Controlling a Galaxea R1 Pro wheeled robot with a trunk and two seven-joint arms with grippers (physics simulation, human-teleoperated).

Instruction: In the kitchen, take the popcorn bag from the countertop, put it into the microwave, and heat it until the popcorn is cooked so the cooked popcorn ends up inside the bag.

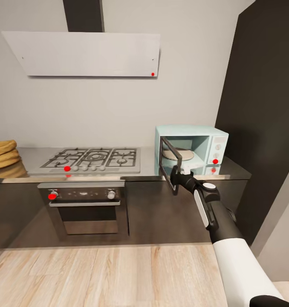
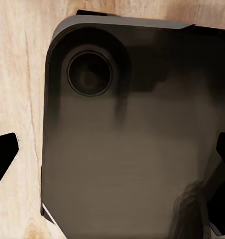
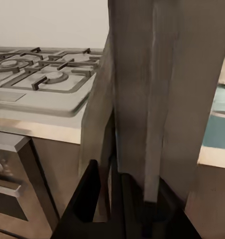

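Right pincer (image 1: 175,175), clamped on the microwave (image 1: 191,149) door's (image 1: 169,168) free upright edge, should swing it gently fully open.

**What the table holds**

The grey steel table (image 1: 144,172) runs along the wall over dark cabinets. A gas hob (image 1: 92,160) sits in its middle, the mint microwave (image 1: 191,149) stands at the right end with door open, and tan sacks (image 1: 4,158) are stacked far left.
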